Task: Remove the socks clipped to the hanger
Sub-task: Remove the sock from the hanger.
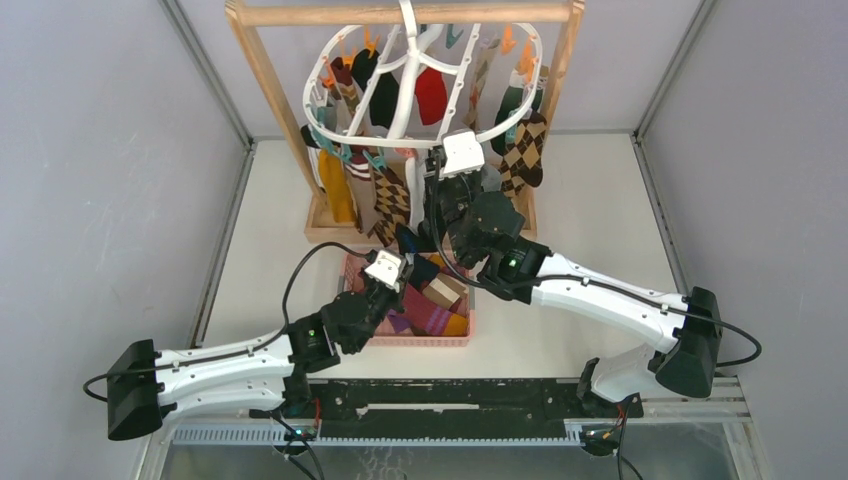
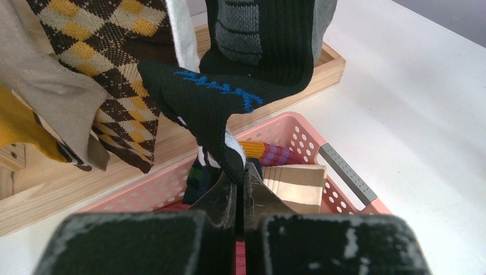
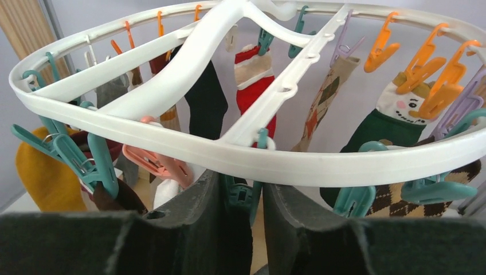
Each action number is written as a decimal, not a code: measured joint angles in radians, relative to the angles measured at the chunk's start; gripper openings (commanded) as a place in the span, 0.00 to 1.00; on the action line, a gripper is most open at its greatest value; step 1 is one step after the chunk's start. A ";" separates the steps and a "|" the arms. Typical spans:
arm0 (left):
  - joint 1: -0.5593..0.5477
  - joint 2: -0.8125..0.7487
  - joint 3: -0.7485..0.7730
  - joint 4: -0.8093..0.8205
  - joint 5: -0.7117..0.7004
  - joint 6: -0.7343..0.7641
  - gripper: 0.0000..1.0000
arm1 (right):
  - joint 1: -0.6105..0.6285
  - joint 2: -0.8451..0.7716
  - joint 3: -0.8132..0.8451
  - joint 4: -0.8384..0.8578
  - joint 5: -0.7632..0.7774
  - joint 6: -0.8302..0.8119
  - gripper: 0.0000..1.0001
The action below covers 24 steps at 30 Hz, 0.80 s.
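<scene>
The white oval hanger (image 1: pixel 318 80) hangs from a wooden frame with several socks (image 1: pixel 526 150) clipped round it. In the left wrist view my left gripper (image 2: pixel 240 175) is shut on the toe of a black sock (image 2: pixel 229 97) with blue lettering, which hangs down from above, over the pink basket. In the right wrist view my right gripper (image 3: pixel 247 197) sits just under the hanger's ring (image 3: pixel 344 163), its fingers pressed on both sides of a teal clip (image 3: pixel 240 193). A red sock (image 3: pixel 256 89), a dark green sock (image 3: pixel 395 126) and a mustard sock (image 3: pixel 43 177) hang behind.
A pink perforated basket (image 2: pixel 298 130) with several loose socks stands in front of the wooden frame stand (image 1: pixel 268 90). The frame's wooden base (image 2: pixel 69 189) lies just behind the basket. Grey walls close the white table (image 1: pixel 600 210) on three sides.
</scene>
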 measured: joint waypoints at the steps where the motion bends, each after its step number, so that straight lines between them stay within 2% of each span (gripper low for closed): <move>1: 0.000 0.000 0.000 0.000 0.000 0.000 0.02 | -0.001 0.000 0.000 0.002 0.000 -0.001 0.27; 4: 0.002 0.000 0.000 0.000 0.000 0.000 0.01 | -0.002 0.000 0.000 0.006 0.000 0.003 0.19; 6: 0.003 0.000 0.000 0.000 0.000 0.000 0.02 | -0.002 0.000 0.000 0.006 -0.003 0.003 0.18; 13: 0.003 0.006 0.000 0.000 0.000 0.000 0.01 | -0.004 -0.003 0.000 -0.005 -0.013 0.010 0.25; 15: 0.003 0.006 0.000 -0.001 0.000 0.000 0.01 | -0.006 -0.008 0.000 -0.014 -0.021 0.017 0.34; 17: 0.003 0.006 0.000 -0.001 0.001 0.000 0.01 | -0.013 -0.017 0.000 -0.029 -0.035 0.032 0.51; 19: 0.003 0.002 0.000 -0.003 0.002 -0.001 0.01 | -0.019 -0.024 0.000 -0.050 -0.056 0.060 0.60; 21: 0.003 -0.015 0.000 -0.010 0.002 -0.002 0.01 | -0.032 -0.035 0.000 -0.079 -0.081 0.086 0.64; 24: 0.003 -0.048 0.000 -0.015 0.001 -0.008 0.01 | -0.050 -0.057 -0.012 -0.108 -0.113 0.125 0.65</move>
